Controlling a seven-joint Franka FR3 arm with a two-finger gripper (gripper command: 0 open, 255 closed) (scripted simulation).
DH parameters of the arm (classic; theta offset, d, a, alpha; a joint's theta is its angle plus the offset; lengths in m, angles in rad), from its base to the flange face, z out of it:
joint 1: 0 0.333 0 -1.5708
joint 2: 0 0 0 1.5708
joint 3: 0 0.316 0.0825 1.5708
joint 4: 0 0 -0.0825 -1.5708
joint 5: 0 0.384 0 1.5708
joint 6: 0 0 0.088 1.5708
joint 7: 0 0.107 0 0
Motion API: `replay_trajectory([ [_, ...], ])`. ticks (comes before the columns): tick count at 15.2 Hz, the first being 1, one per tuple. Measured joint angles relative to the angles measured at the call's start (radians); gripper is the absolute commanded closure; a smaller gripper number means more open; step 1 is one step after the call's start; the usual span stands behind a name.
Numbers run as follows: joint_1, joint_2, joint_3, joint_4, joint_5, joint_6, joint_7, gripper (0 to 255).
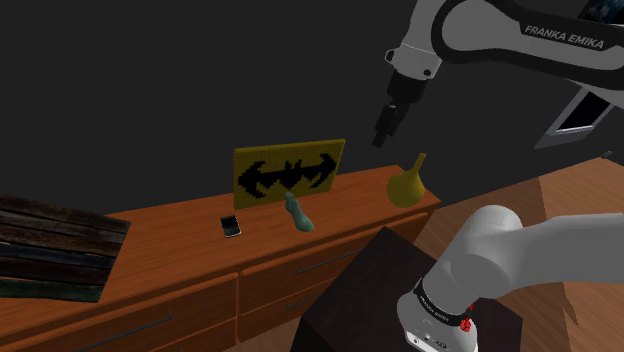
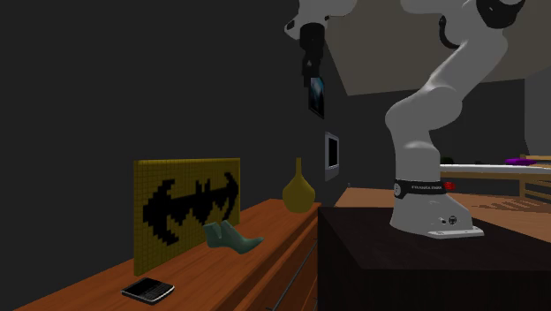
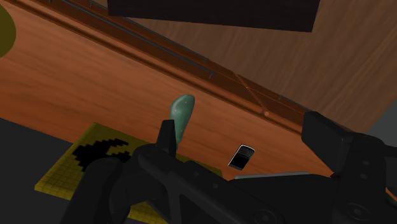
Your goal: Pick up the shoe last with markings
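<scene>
Your gripper hangs high above, fingers apart, empty.
Green shoe last lies on the dresser; dark wall behind.

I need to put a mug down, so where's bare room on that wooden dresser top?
Widest bare strip: between the phone and the dark plank stack. A smaller patch lies between the shoe last and the yellow vase. Crowded in front of the bat panel.

Home interior: wooden dresser with drawers, vase, framed pictures on dark wall, wood floor.
</scene>
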Motion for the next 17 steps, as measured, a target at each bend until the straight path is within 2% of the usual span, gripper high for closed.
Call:
replay_trajectory([
  [2, -0.001, 0.010, 0.003, -0.007, 0.001, 0.018, 0.006, 0],
  [4, -0.005, 0.023, 0.008, -0.051, 0.002, 0.077, 0.023, 0],
  [11, -0.020, 0.170, 0.033, -0.157, 0.003, 0.345, 0.098, 0],
  [17, -0.039, 0.368, 0.049, -0.176, -0.008, 0.574, 0.163, 0],
])
